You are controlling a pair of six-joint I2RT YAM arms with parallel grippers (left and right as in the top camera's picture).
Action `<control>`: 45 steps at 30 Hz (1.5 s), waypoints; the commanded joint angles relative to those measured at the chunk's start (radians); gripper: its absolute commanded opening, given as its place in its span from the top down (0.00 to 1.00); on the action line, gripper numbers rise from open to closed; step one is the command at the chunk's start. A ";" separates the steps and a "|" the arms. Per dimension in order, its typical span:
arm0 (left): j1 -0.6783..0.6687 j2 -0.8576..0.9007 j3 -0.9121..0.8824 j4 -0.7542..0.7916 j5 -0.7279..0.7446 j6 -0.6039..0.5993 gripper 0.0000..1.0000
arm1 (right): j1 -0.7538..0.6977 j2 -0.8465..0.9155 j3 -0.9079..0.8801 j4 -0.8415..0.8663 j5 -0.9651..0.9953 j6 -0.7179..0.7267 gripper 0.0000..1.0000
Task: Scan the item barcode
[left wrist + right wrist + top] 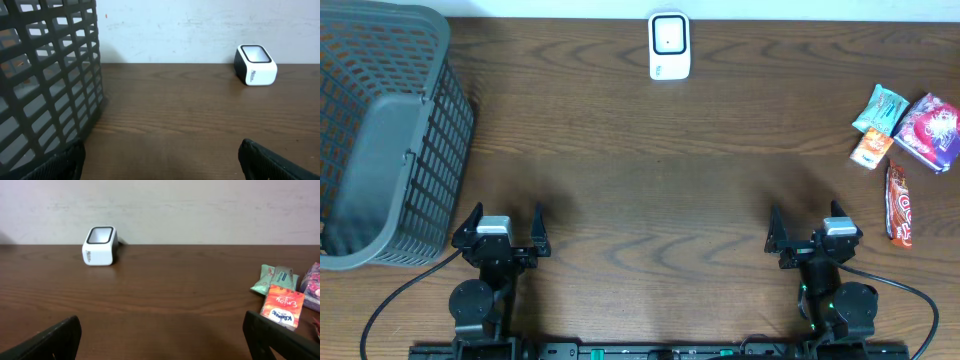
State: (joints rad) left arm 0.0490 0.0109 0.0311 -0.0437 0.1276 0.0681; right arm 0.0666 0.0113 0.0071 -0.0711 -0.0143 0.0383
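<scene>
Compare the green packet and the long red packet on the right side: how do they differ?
The green packet is short and broad; the long red packet is narrow and stretched out. The green packet lies tilted beside the purple pack, farther back; the long red packet lies nearer the front, closest to the right gripper. Both lie flat on the table, and neither is held.

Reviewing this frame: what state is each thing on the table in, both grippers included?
left gripper: open, empty.
right gripper: open, empty.
basket: upright, nothing visible inside.
scanner: standing upright, nothing held up to it.
green packet: lying flat, untouched.
orange packet: lying flat, right beside the green packet.
purple packet: lying flat, untouched.
red bar: lying flat, nearest the right gripper.
</scene>
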 commanded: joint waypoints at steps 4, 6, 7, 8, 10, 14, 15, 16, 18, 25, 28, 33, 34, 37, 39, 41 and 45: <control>0.004 -0.010 -0.027 -0.023 0.003 -0.017 0.02 | -0.007 -0.006 -0.001 -0.005 -0.003 0.010 0.01; 0.004 -0.010 -0.027 -0.023 0.003 -0.040 0.02 | -0.007 -0.006 -0.001 -0.005 -0.003 0.009 0.01; 0.004 -0.010 -0.027 -0.022 0.007 -0.040 0.02 | -0.007 -0.006 -0.001 -0.005 -0.003 0.009 0.01; 0.004 -0.010 -0.027 -0.022 0.010 -0.040 0.02 | -0.007 -0.006 -0.001 -0.005 -0.003 0.009 0.01; 0.004 -0.010 -0.027 -0.022 0.014 -0.040 0.02 | -0.007 -0.006 -0.001 -0.005 -0.003 0.009 0.01; 0.004 -0.010 -0.027 -0.022 0.019 -0.040 0.02 | -0.007 -0.006 -0.001 -0.005 -0.003 0.009 0.01; 0.004 -0.010 -0.027 -0.020 0.020 -0.044 0.02 | -0.007 -0.006 -0.001 -0.005 -0.003 0.009 0.01; 0.004 -0.010 -0.027 -0.018 0.021 -0.043 0.02 | -0.007 -0.006 -0.001 -0.005 -0.003 0.009 0.01; 0.004 -0.010 -0.027 -0.017 0.021 -0.043 0.02 | -0.007 -0.006 -0.001 -0.005 -0.003 0.009 0.01; 0.004 -0.010 -0.027 -0.015 0.021 -0.043 0.02 | -0.007 -0.006 -0.001 -0.005 -0.003 0.009 0.01; 0.004 -0.009 -0.027 -0.015 0.021 -0.043 0.02 | -0.007 -0.006 -0.001 -0.005 -0.003 0.009 0.01; 0.004 -0.007 -0.027 -0.015 0.021 -0.043 0.02 | -0.007 -0.006 -0.001 -0.005 -0.003 0.009 0.01; 0.004 -0.007 -0.027 -0.015 0.021 -0.043 0.02 | -0.007 -0.006 -0.001 -0.005 -0.003 0.010 0.01; 0.004 -0.007 -0.027 -0.015 0.021 -0.043 0.02 | -0.007 -0.006 -0.001 -0.005 -0.003 0.010 0.01; 0.004 -0.007 -0.027 -0.015 0.021 -0.043 0.02 | -0.007 -0.006 -0.001 -0.005 -0.003 0.010 0.01; 0.004 -0.007 -0.027 -0.015 0.021 -0.043 0.02 | -0.007 -0.006 -0.001 -0.005 -0.003 0.009 0.01; 0.004 -0.007 -0.027 -0.015 0.021 -0.043 0.02 | -0.007 -0.006 -0.001 -0.005 -0.003 0.009 0.01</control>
State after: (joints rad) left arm 0.0490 0.0109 0.0311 -0.0422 0.1318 0.0292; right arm 0.0666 0.0113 0.0071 -0.0711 -0.0143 0.0383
